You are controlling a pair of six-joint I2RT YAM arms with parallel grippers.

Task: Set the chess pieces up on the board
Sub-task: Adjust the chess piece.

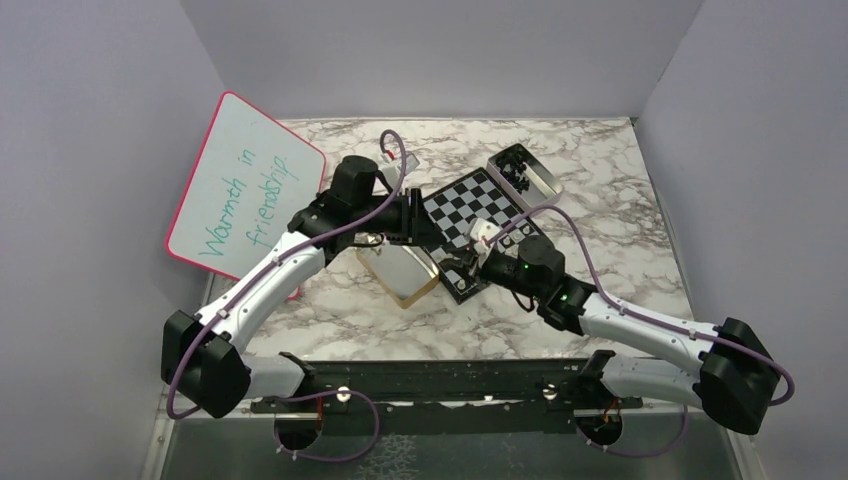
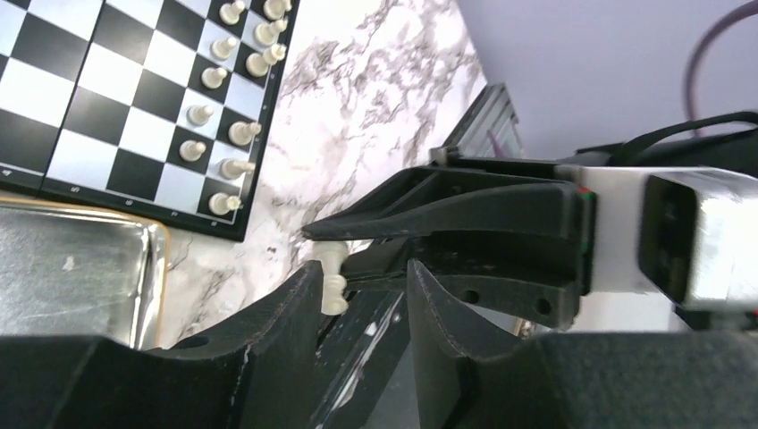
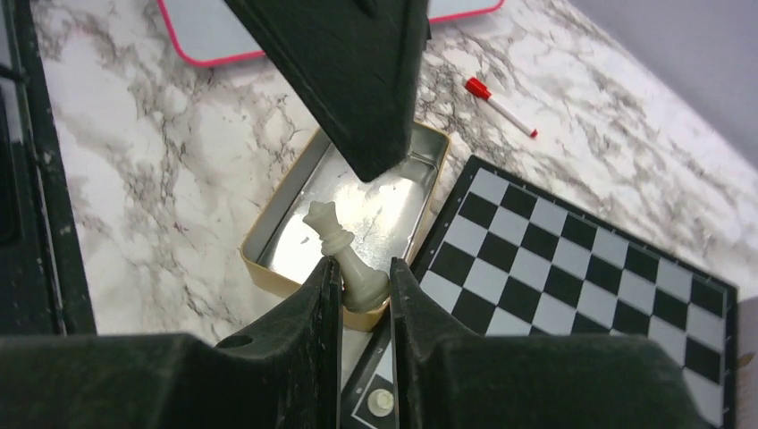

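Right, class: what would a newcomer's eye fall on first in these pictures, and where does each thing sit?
The right tool pinches a white chess piece, seemingly a queen, over an open gold-rimmed tin that lies beside the chessboard. At the left of the marble table stands a pink-framed whiteboard reading "Warmth in friendship".

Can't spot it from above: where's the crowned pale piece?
Right wrist view: the crowned pale piece is pinched in the right end effector, over the gold-rimmed tin, left of the board.
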